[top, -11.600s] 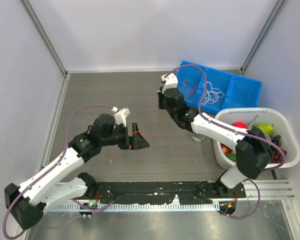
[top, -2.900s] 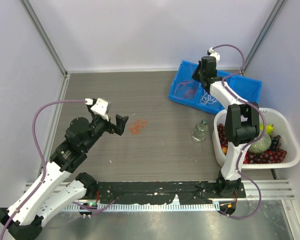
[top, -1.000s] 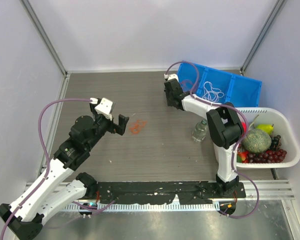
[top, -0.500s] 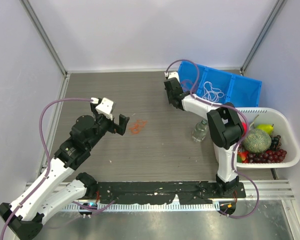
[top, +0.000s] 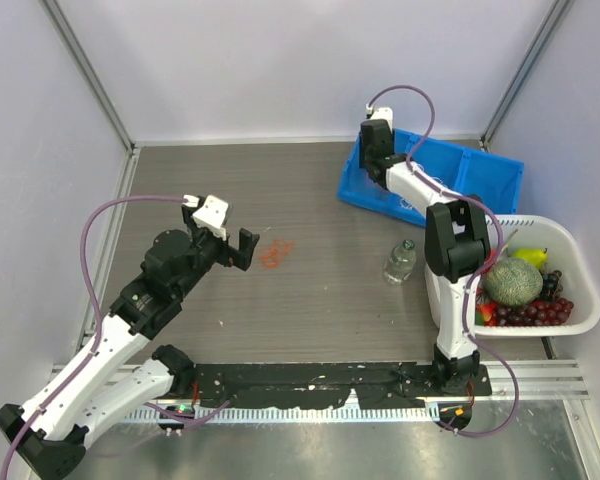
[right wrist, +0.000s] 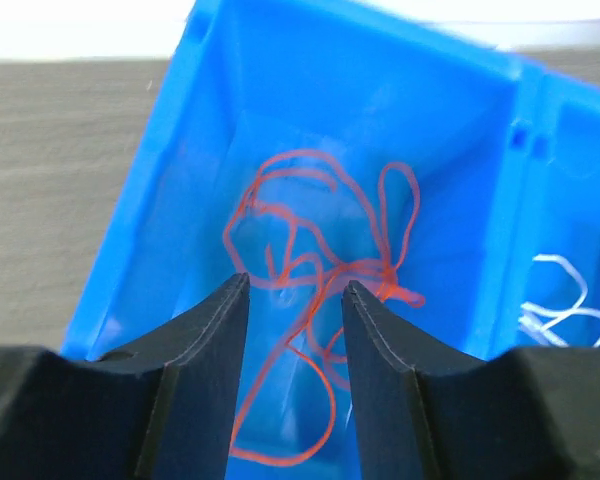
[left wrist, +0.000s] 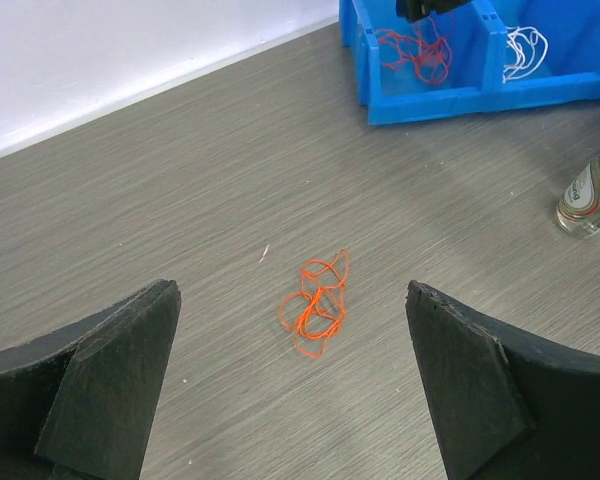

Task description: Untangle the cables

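Left gripper: jaws spread as wide as they go, nothing between them; it hangs above the table at about 9 o'clock from the table's middle.
Right gripper: jaws partly apart with a narrow gap, gripping nothing; it is poised over the blue bin, nose pointing down into the end compartment.
Red-orange cable clump: a small loose squiggle lying flat on the bare table, at 3 o'clock from the left gripper in the top view and just beside it; in the left wrist view it sits between the two black fingers and a little beyond them, touching neither.
Binned red-orange cable: tangled loops on the floor of the bin's 9 o'clock end compartment, directly under the right gripper; strands show through the gap between the jaws, and I cannot tell whether the fingers touch them.
White cable: a small bunch in the next compartment, toward 3 o'clock from the red one.
Blue bin: at 2 o'clock on the table, set at a slant.
Bottle: clear, at 3 o'clock from the loose clump, well apart from it.
White basket: at 4 o'clock on the table, holding a melon and grapes.
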Action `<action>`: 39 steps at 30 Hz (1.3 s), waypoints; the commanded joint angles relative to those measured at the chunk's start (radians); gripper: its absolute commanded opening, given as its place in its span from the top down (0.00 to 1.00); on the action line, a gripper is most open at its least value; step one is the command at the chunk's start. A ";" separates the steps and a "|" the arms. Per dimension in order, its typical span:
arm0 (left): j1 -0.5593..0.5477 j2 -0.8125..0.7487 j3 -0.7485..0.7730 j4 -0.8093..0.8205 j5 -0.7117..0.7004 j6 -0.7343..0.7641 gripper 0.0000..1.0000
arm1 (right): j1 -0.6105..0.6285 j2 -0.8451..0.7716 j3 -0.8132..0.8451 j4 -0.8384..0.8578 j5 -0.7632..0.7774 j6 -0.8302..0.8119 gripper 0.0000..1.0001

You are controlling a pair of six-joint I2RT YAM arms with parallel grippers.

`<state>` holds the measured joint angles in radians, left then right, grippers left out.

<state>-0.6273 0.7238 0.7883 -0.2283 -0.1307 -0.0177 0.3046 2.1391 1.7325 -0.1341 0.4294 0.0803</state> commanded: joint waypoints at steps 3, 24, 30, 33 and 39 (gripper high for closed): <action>-0.003 0.005 0.002 0.043 -0.003 0.005 0.00 | 0.114 -0.211 -0.158 -0.058 0.032 0.047 0.49; -0.005 0.019 -0.001 0.043 -0.004 0.001 0.00 | 0.482 -0.237 -0.430 0.221 -0.299 0.357 0.50; -0.005 0.028 0.002 0.043 0.002 0.001 0.00 | 0.515 -0.202 -0.496 0.333 -0.319 0.533 0.55; -0.005 0.029 0.002 0.043 0.002 -0.001 0.00 | 0.527 -0.219 -0.534 0.364 -0.270 0.608 0.55; -0.005 0.025 0.002 0.041 0.003 -0.001 0.00 | 0.531 -0.257 -0.570 0.372 -0.221 0.628 0.55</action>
<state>-0.6285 0.7547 0.7883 -0.2279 -0.1303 -0.0181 0.8318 1.9591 1.1656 0.1635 0.1635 0.6495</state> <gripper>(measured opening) 0.994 0.450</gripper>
